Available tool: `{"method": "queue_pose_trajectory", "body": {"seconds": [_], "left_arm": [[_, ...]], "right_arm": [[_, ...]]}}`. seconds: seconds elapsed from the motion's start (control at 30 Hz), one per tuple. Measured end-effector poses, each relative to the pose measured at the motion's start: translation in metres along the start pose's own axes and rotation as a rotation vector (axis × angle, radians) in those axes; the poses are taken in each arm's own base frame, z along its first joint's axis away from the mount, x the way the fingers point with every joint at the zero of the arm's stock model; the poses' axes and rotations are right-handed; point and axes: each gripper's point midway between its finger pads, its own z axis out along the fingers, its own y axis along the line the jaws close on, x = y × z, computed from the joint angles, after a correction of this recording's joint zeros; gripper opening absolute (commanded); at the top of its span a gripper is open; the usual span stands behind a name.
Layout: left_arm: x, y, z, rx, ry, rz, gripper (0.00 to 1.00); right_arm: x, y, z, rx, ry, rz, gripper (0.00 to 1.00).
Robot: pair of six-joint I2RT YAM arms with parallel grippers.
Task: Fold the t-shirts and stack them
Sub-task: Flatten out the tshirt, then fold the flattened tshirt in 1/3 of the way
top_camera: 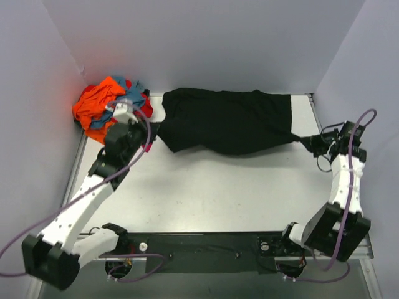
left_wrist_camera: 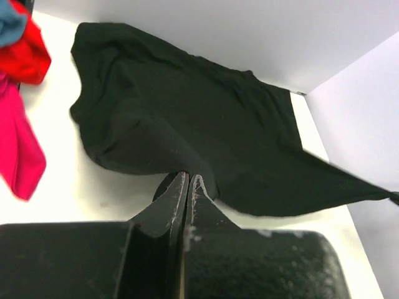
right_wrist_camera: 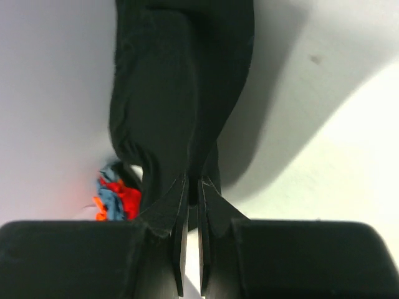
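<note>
Right, from overhead the black t-shirt (top_camera: pixel 227 121) hangs held up along the far edge of the table (top_camera: pixel 218 193), one rumpled dark sheet drawn to a taut point at its right end. The left wrist view shows the left gripper (left_wrist_camera: pixel 188 182) pinched tight on the near hem. The right wrist view has the right gripper (right_wrist_camera: pixel 192 187) clamped on that drawn-out corner, soft folds running away from it. Two claws, one shirt between them. In the far left corner sits a crumpled heap (top_camera: pixel 100 109) in four colours: orange shirt (top_camera: pixel 93 103), teal shirt (left_wrist_camera: pixel 9 22), red shirt (left_wrist_camera: pixel 28 56), magenta shirt (left_wrist_camera: pixel 22 149).
</note>
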Motion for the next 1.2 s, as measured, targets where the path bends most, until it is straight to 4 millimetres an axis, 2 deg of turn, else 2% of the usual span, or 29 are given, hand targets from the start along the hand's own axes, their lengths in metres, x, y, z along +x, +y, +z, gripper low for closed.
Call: {"method": "queue_pose_trajectory", "body": {"seconds": [0.1, 0.2, 0.3, 0.4, 0.53, 0.73, 0.83, 1.07, 1.2], "left_arm": [[0.014, 0.005, -0.053, 0.018, -0.037, -0.048, 0.00], [0.034, 0.006, -0.091, 0.063, -0.044, -0.108, 0.00], [0.066, 0.015, -0.107, 0.069, 0.005, -0.165, 0.00], [0.101, 0.030, -0.110, 0.024, 0.092, -0.181, 0.00], [0.117, 0.041, -0.101, -0.046, 0.146, -0.167, 0.00], [0.112, 0.041, -0.068, -0.127, 0.162, -0.129, 0.00], [0.106, 0.041, -0.052, -0.156, 0.148, -0.113, 0.00], [0.084, 0.048, -0.017, -0.211, 0.108, -0.108, 0.00], [0.078, 0.058, 0.002, -0.239, 0.098, -0.109, 0.00]], "right_arm": [[0.022, -0.039, -0.024, 0.046, -0.054, -0.013, 0.00], [0.042, -0.087, -0.044, 0.136, -0.113, -0.016, 0.00], [0.057, -0.125, -0.063, 0.198, -0.175, -0.040, 0.00], [0.061, -0.141, -0.077, 0.217, -0.231, -0.071, 0.00], [0.061, -0.157, -0.070, 0.292, -0.206, -0.091, 0.00], [0.058, -0.178, -0.038, 0.474, -0.076, -0.116, 0.00], [0.054, -0.172, -0.028, 0.500, -0.065, -0.144, 0.00], [0.037, -0.145, -0.008, 0.500, -0.092, -0.200, 0.00], [0.025, -0.141, 0.000, 0.522, -0.107, -0.192, 0.00]]}}
